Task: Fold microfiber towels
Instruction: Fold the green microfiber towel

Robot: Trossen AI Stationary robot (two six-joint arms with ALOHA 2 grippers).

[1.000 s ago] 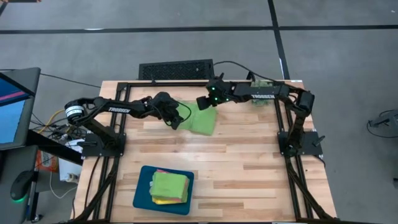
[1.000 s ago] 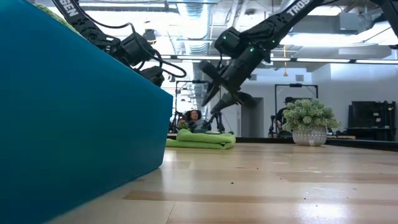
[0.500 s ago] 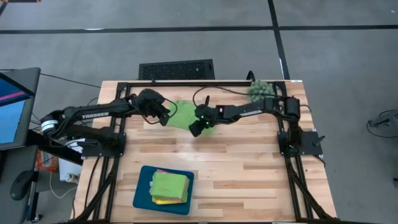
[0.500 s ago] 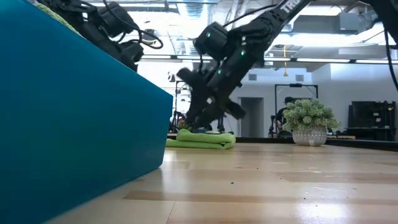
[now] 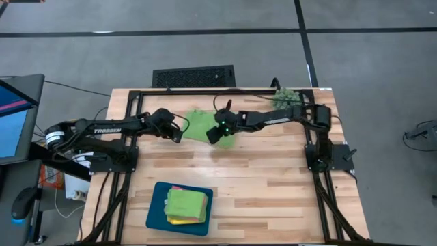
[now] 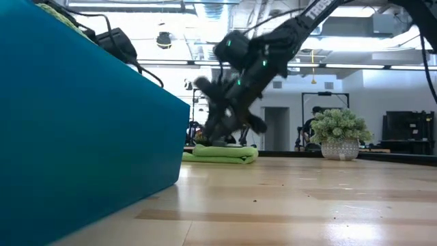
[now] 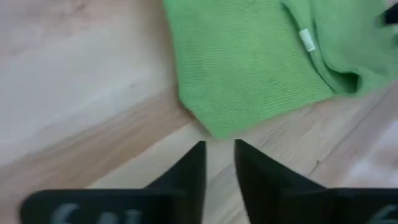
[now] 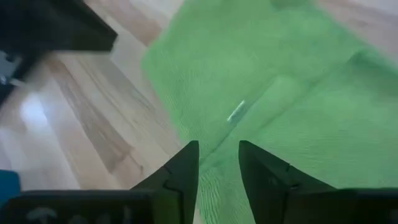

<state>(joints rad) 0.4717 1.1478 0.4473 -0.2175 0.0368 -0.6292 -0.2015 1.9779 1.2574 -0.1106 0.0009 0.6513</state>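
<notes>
The green towel [image 5: 199, 125] lies part-folded at the table's [image 5: 273, 178] far side. 2 slightly parted, empty end effectors flank it: left end effector [image 7: 219, 167] at its corner, right end effector [image 8: 219, 163] above the fold, positioned for re-gripping.

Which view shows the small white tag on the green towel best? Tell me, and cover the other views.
The left wrist view: the white tag lies sharp on the green towel. The right wrist view shows it too, fainter. In the high and low views the tag is too small to tell.
</notes>
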